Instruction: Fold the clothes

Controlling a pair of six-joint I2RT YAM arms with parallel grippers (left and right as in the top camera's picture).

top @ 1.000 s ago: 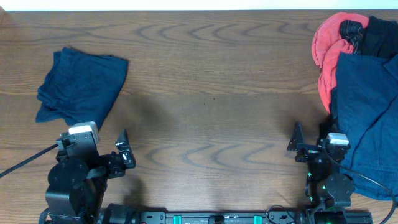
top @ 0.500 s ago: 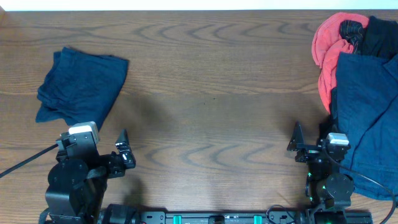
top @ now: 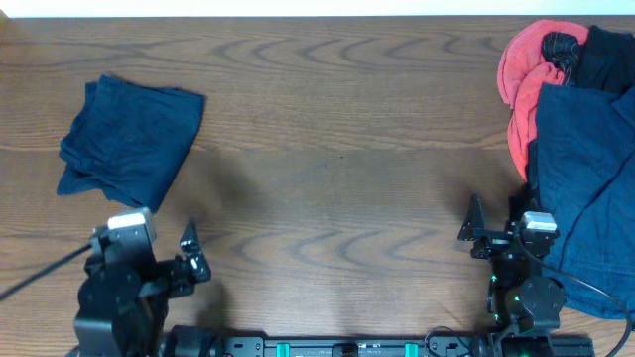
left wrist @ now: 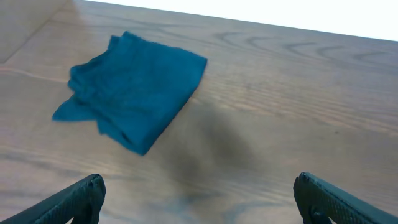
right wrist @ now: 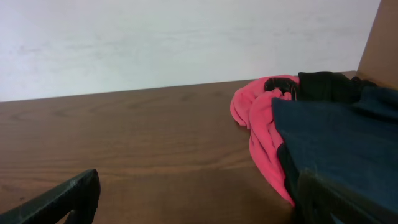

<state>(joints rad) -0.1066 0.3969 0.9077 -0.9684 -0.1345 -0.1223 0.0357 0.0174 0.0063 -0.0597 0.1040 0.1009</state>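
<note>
A folded pair of dark navy shorts (top: 129, 139) lies on the table at the far left; it also shows in the left wrist view (left wrist: 134, 87). A pile of clothes sits at the right edge: a red garment (top: 521, 74), a black one (top: 605, 55) and a large navy one (top: 585, 169). The right wrist view shows the red garment (right wrist: 258, 118) and the navy one (right wrist: 336, 137). My left gripper (top: 189, 253) is open and empty near the front edge, below the shorts. My right gripper (top: 491, 233) is open and empty, its right finger next to the navy garment.
The brown wooden table (top: 337, 149) spans the view between the shorts and the pile. A white wall (right wrist: 186, 37) stands behind the table's far edge. The arm bases sit at the front edge.
My left arm has drawn back a little toward the front edge, away from the shorts. The right arm and the clothes have not moved.
</note>
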